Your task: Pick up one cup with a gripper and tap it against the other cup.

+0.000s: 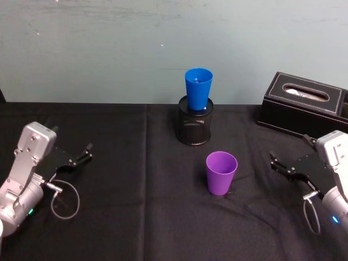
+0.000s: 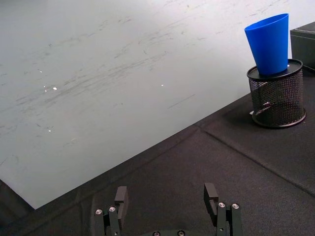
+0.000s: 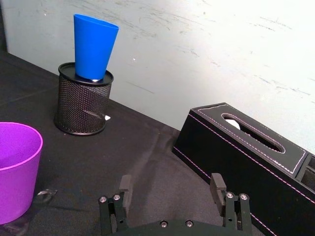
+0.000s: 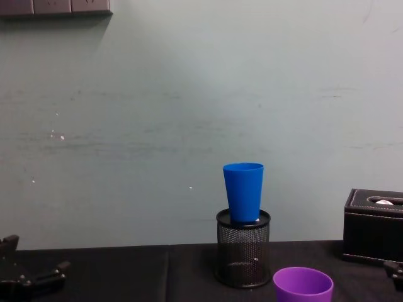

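The purple cup (image 1: 221, 172) stands upright on the black cloth near the table's middle, seen too in the right wrist view (image 3: 15, 169) and chest view (image 4: 303, 284). Behind it the blue cup (image 1: 198, 88) sits upright on the upturned black wire-mesh pen holder (image 1: 194, 123); blue cup (image 2: 269, 43) (image 3: 94, 45) (image 4: 244, 192). My right gripper (image 1: 276, 162) hovers open to the right of the purple cup, apart from it; right gripper (image 3: 170, 188). My left gripper (image 1: 80, 157) rests open at the far left; left gripper (image 2: 166, 194).
A black tissue box (image 1: 302, 103) stands at the back right, close behind my right arm. The table's black cloth (image 1: 130, 217) runs back to a pale green wall.
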Robot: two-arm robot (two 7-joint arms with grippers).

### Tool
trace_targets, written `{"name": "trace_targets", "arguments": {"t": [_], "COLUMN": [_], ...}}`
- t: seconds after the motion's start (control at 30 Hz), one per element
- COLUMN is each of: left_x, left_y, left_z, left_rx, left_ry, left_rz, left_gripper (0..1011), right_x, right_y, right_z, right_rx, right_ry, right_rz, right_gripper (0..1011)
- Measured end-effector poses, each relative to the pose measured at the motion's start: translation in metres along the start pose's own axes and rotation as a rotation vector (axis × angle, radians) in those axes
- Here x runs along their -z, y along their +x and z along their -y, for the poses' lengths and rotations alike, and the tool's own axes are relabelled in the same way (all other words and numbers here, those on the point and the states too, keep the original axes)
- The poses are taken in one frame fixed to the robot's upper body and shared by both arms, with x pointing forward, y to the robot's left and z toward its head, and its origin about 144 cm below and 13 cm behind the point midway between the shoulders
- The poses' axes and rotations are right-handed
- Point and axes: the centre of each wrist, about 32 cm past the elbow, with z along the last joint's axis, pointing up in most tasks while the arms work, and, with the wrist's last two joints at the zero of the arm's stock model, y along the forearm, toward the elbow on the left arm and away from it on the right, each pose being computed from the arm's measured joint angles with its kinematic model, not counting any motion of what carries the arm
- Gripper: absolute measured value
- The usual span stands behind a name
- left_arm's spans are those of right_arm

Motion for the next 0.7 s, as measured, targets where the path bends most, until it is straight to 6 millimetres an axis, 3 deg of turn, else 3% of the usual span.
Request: {"name": "trace_targets", "arguments": {"t": [0.7], "left_x": [0.0], "left_y": [0.0], "left_z": [0.0], "left_rx": [0.0], "left_ry": [0.0], "left_rz": [0.0], "left_gripper": [1011], "right_x": [0.0], "right_y": [0.0], "right_z": [0.0], "right_rx": [0.0], "right_ry": [0.0], "right_rz": [0.0], "right_gripper": [1003]}}
